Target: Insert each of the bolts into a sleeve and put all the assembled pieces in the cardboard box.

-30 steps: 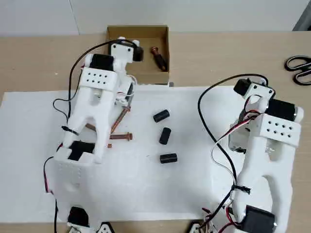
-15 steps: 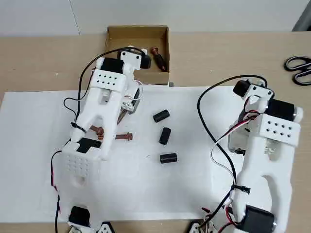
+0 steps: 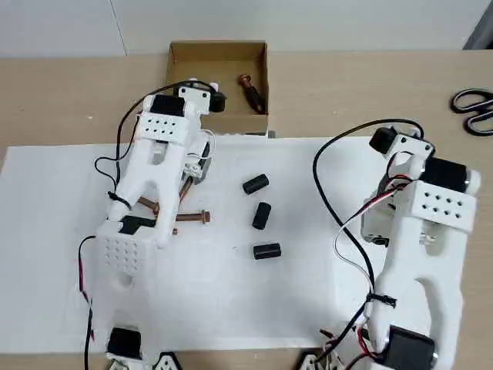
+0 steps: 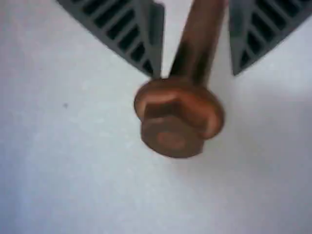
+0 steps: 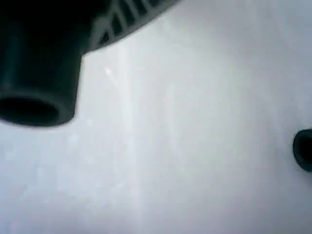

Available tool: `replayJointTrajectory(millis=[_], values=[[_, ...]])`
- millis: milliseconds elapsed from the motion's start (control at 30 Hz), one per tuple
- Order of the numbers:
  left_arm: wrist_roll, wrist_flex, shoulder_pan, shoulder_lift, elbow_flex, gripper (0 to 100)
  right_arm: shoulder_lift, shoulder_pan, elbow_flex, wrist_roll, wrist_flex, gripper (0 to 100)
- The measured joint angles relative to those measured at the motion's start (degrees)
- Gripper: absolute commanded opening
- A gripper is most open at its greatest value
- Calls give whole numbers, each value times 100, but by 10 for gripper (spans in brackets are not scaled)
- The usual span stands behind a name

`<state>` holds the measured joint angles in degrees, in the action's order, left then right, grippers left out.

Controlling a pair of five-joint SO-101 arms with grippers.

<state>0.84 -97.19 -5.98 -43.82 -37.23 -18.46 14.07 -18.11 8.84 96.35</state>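
My left gripper [image 4: 195,51] stands over the far left part of the white sheet [image 3: 308,308], just before the sheet's far edge. Its grey fingers [image 4: 127,30] are drawn narrow, one at each side of the shank of the held bolt [image 4: 178,122]. The copper hexagon head of this bolt hangs free below the fingertips, above the sheet.

My right gripper [image 3: 376,230] is near the right edge of the sheet. It carries the held sleeve [image 5: 38,78], a black tube with its open mouth turned to the sheet. I see one ribbed finger [image 5: 130,18] pressed along its side; the other finger is hidden by the sleeve.

In the middle of the sheet three black sleeves lie in a loose row, apart from each other: the far sleeve [image 3: 256,184], the middle sleeve [image 3: 262,215] and the near sleeve [image 3: 266,250]. Left of them the loose bolt [image 3: 194,218] lies flat, and the second loose bolt [image 3: 148,203] lies partly under my left arm.

The cardboard box [image 3: 179,58] stands on the bare tabletop [image 3: 354,85] at its far edge, just beyond the sheet's far edge. Inside it, against the right wall, one assembled piece [image 3: 252,92] lies. The scissors [image 3: 474,108] lie at the right edge of the tabletop.
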Motion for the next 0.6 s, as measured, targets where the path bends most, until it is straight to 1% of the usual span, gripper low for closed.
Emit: replayJointTrajectory(millis=[300,533,600], values=[[18,18,-79,-53,-193,90,0,0,0,0,0,4],[26,396,-79,-88,79,89,0,0,0,0,0,4],[9,492,-79,-88,211,72,0,0,0,0,0,4]])
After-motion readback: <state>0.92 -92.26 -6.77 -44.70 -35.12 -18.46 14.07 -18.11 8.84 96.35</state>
